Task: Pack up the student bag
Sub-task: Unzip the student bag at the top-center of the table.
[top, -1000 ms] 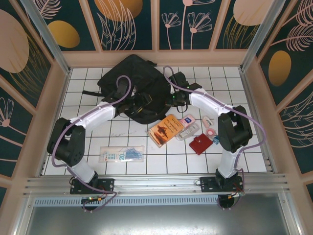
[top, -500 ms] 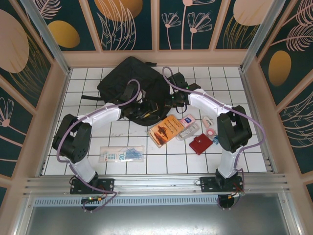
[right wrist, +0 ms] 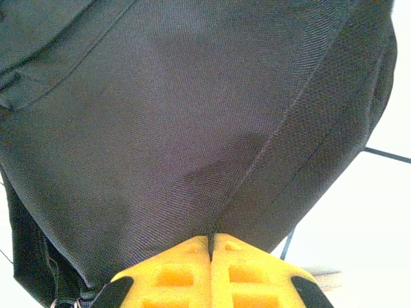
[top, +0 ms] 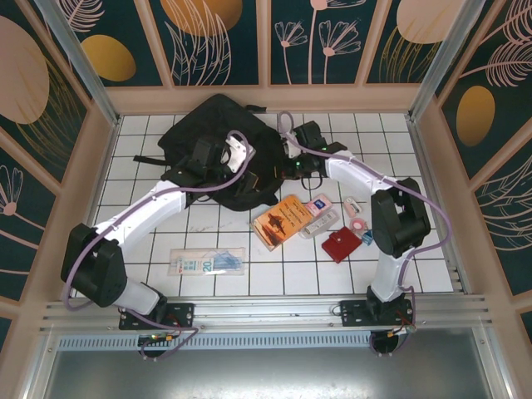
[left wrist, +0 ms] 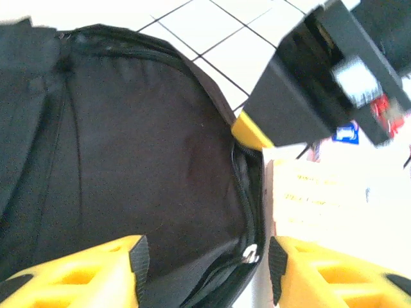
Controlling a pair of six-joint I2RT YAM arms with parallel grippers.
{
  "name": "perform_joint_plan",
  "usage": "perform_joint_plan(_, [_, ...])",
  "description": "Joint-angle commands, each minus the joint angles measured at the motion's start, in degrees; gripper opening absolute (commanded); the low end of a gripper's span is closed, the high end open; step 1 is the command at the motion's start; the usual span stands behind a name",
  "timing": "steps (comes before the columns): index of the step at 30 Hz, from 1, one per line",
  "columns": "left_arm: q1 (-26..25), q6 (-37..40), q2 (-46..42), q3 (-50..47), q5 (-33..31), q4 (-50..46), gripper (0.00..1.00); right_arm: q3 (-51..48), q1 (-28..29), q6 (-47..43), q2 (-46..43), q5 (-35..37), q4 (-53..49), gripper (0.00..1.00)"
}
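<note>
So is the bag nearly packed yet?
Not nearly. Done: the black fabric backpack looks unzipped. In hand: the right gripper pinches its fabric while the open left gripper hovers over the opening. Left: the orange booklet, red wallet and clear pouch lie on the white tiled table.

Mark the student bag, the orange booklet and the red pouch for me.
student bag (top: 214, 120), top external view, bare fabric near its far edge.
orange booklet (top: 283, 221), top external view, middle of its cover.
red pouch (top: 339, 245), top external view, middle of it.
</note>
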Motion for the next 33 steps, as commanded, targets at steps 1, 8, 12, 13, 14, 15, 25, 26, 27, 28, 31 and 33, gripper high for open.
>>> perform_joint_plan(1, [1.31, 17.66, 3.88, 2.45, 5.95, -3.33, 0.54, 0.9, -1.35, -1.73, -0.07, -5.5, 5.62, 0.0])
perform_joint_plan(8, [4.13, 31.87, 9.51, 5.25, 7.38, -3.0, 0.52, -1.95, -1.26, -1.92, 0.0, -12.95, 10.36, 0.0])
perform_joint_plan(12, [6.62, 34.8, 11.29, 8.44, 12.61, -6.44, 0.51, -6.63, -0.98, -3.18, -1.62, -15.39, 14.4, 0.0])
perform_joint_plan(13, [6.62, 36.67, 11.39, 7.89, 12.75, -6.5, 0.51, -7.55, -1.1, -3.7, -1.96, -15.96, 15.19, 0.0])
perform_joint_plan(14, [6.53, 37.72, 11.5, 7.08, 12.51, -6.0, 0.52, -8.44, -1.19, -3.95, -2.27, -16.46, 15.96, 0.0])
perform_joint_plan(15, [6.53, 38.28, 11.6, 6.32, 11.81, -5.29, 0.52, -9.09, -1.33, -4.06, -2.5, -16.98, 16.58, 0.0])
perform_joint_plan(25, [5.44, 41.31, 3.83, -6.34, 9.43, 0.36, 0.59, -9.07, -4.4, -1.96, -1.53, -19.67, 18.61, 0.0])
perform_joint_plan(26, [5.31, 41.3, 3.05, -7.82, 8.88, 1.37, 0.61, -8.79, -4.52, -1.74, -1.36, -20.05, 18.71, 0.0])
perform_joint_plan(27, [5.22, 41.19, 1.98, -9.01, 8.56, 2.32, 0.62, -8.37, -4.63, -1.63, -1.19, -20.21, 18.7, 0.0])
perform_joint_plan(28, [5.21, 40.84, 0.96, -10.78, 8.18, 3.37, 0.64, -7.84, -4.59, -1.51, -1.05, -20.17, 18.32, 0.0])
perform_joint_plan(31, [4.87, 40.78, -0.87, -12.96, 7.34, 5.05, 0.69, -6.98, -4.63, -1.08, -0.39, -20.71, 18.03, 0.0])
perform_joint_plan(33, [4.39, 41.21, -0.36, -13.38, 6.09, 5.68, 0.7, -7.06, -4.55, -0.41, -0.23, -21.33, 18.64, 0.0])
